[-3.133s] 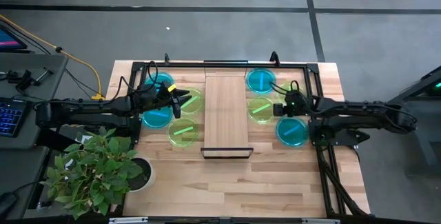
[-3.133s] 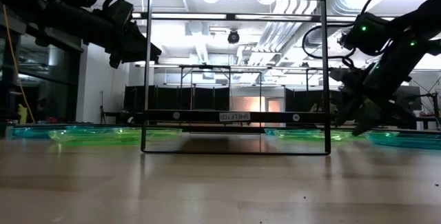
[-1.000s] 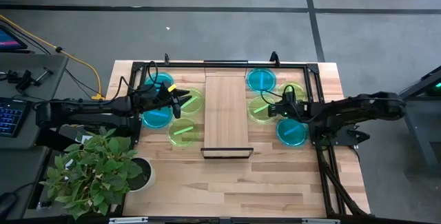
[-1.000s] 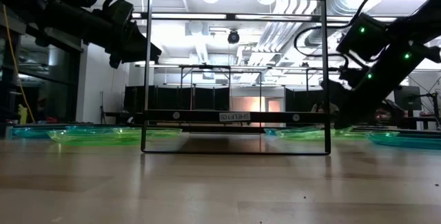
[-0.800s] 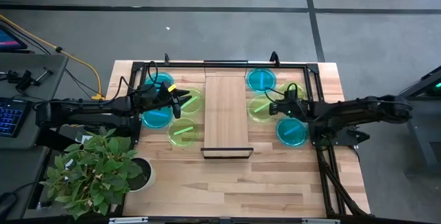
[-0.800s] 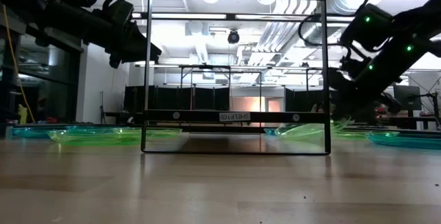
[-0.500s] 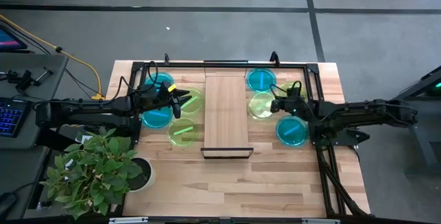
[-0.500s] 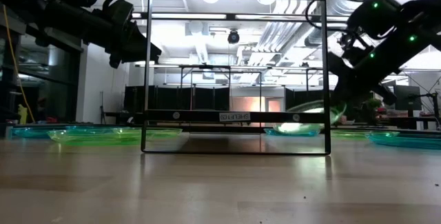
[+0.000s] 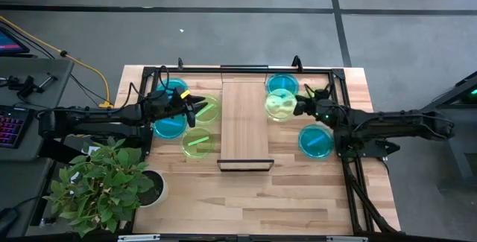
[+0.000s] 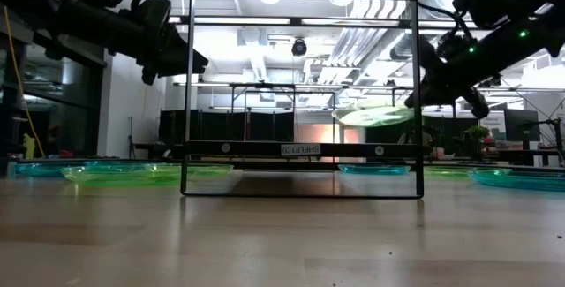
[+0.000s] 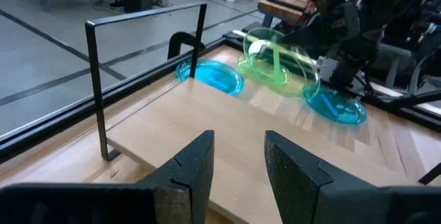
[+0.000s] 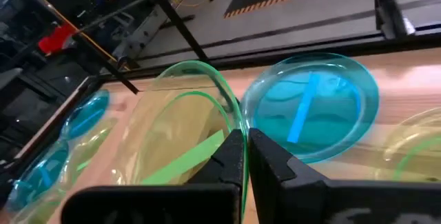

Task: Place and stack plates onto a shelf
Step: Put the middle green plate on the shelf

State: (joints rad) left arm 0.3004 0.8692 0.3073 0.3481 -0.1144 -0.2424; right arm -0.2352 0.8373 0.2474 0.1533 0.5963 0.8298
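Observation:
My right gripper [image 9: 298, 109] is shut on a yellow-green plate [image 9: 281, 106] and holds it in the air beside the far right part of the shelf [image 9: 244, 123], at about the height of the shelf's end bars [image 10: 300, 149]. The held plate partly covers a cyan plate [image 9: 283, 83] lying flat on the table. Another cyan plate [image 9: 316, 141] lies flat nearer. On the left, my left gripper [image 9: 195, 108] stands open above two cyan plates [image 9: 170, 125] and two yellow-green plates [image 9: 198, 143], touching none. My right gripper pinches the yellow-green plate's rim [image 12: 236, 117] between its two fingers, on the side of the plate away from the shelf. The fingers come from the table's right, slanting slightly down. The plate is lifted clear and reaches out about level [image 10: 375, 115] toward the shelf.
A black metal frame [image 9: 339, 86] runs around the work area. A potted plant [image 9: 104, 182] stands at the near left corner. Bare wood [image 9: 253, 197] lies between the shelf and the near edge.
My right gripper has shut on the yellow-green plate and risen. The plate first tipped up at its gripped edge, then came clear of the table. It now hangs about level, higher and a little nearer the far edge.

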